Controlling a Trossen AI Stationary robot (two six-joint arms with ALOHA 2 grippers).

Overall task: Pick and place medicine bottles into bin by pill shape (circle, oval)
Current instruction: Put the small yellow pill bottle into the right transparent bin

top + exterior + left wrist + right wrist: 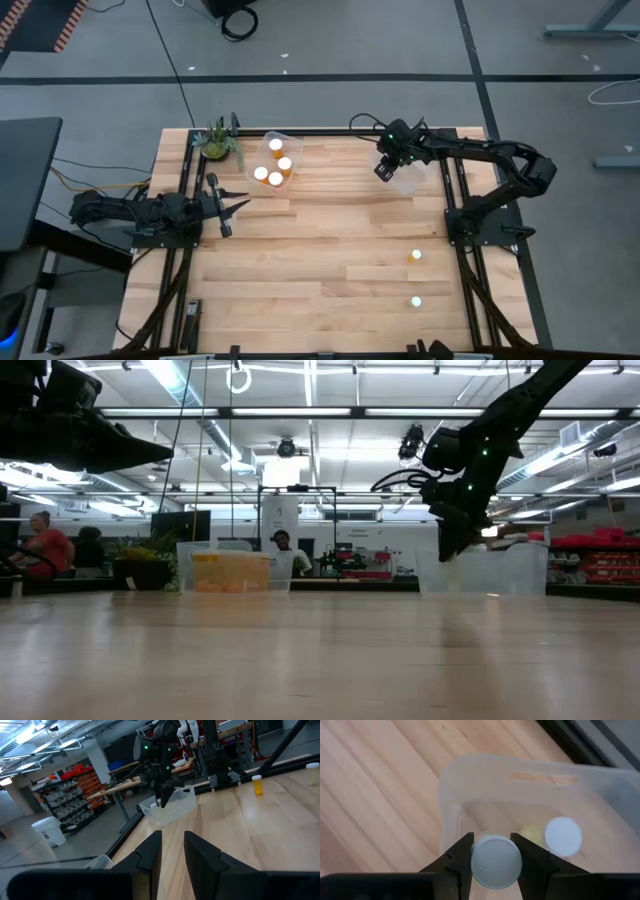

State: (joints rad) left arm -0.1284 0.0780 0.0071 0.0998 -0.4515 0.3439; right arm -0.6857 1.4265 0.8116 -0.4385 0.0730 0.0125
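Note:
My right gripper [384,172] hangs over the clear bin [408,180] at the table's far right, shut on a medicine bottle whose round white cap [496,861] is all that shows of it. Another white-capped bottle [562,836] stands inside that bin. A second clear bin [290,140] at the far left holds several orange bottles [275,160]. Two more bottles [415,256] [416,300] stand upright on the table's near right. My left gripper [235,205] waits at the left edge, open, holding nothing. My right gripper pinches the bottle's white cap by its ribbed sides [476,860] between its two fingers. The fingers slant steeply down from above. The bottle is lifted clear over the bin's corner [451,795], cap toward the wrist; its body is hidden under the cap.
A small potted plant [217,140] stands at the table's far left corner beside the left bin. Black frame rails [455,200] run along both sides of the table. People sit in the room beyond the far edge [45,545].

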